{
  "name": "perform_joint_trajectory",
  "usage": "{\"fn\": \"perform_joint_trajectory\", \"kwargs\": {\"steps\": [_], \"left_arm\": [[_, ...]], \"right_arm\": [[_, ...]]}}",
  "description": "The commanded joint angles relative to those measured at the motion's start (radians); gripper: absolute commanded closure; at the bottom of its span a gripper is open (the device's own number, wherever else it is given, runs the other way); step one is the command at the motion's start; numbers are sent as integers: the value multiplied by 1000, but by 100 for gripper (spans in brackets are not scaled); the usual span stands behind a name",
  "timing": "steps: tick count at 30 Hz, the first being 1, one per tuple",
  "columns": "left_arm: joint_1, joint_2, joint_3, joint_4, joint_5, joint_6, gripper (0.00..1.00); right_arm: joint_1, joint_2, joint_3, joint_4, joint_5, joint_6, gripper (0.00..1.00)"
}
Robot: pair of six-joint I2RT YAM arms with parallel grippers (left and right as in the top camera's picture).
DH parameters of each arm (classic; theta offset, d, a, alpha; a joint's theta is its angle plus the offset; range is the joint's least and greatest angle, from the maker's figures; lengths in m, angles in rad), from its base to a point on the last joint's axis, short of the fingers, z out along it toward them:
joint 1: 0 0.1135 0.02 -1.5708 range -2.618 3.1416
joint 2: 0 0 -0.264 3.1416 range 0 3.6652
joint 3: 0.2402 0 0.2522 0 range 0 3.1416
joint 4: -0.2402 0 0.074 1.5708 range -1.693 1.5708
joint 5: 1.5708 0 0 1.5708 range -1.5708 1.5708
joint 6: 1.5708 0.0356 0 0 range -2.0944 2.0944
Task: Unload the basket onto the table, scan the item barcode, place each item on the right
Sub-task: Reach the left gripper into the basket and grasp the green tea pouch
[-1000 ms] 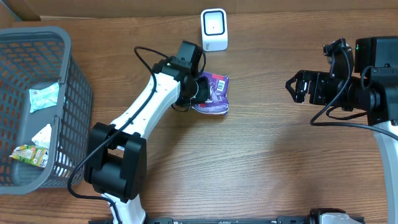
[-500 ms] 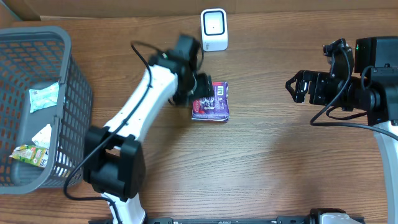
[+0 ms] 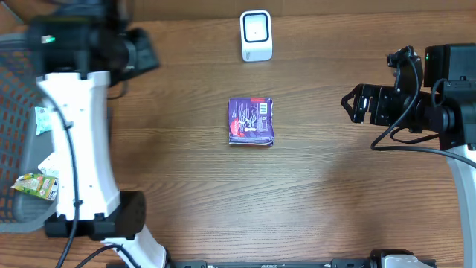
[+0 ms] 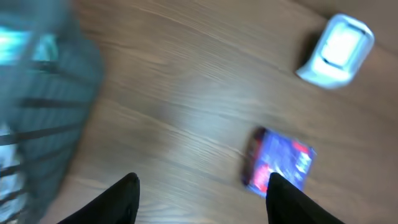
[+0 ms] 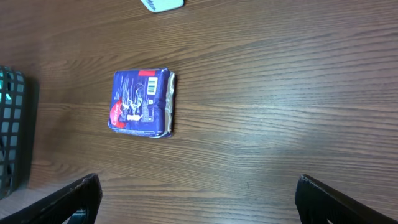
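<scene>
Two claws, both empty — the left claw point(image 4: 202, 190) hangs with its fingers partly apart above the bench's left edge, near the grey basket point(image 5: 11, 130), gripping nothing, while the right claw point(image 5: 198, 186) stands spread wide over the right side. Between them the purple packet point(image 3: 251, 120) lies flat near the middle of the wooden bench point(image 3: 335, 193), its barcode point(image 5: 150, 87) facing up, well apart from either claw — and short of the white scanner point(image 3: 256, 35) standing at the far edge.
</scene>
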Motion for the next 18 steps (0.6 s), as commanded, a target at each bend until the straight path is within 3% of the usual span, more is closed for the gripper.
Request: {"fn": "perform_joint_trajectory", "kwargs": {"steps": [1, 13, 18], "left_arm": [[171, -78, -9, -6, -32, -11, 42], [745, -211, -424, 26, -67, -59, 36], [833, -211, -621, 135, -88, -79, 28]], "right_arm": [[-3, -10, 19, 5, -9, -4, 0], [-3, -10, 19, 14, -8, -4, 0], [-3, -10, 19, -3, -5, -4, 0]]}}
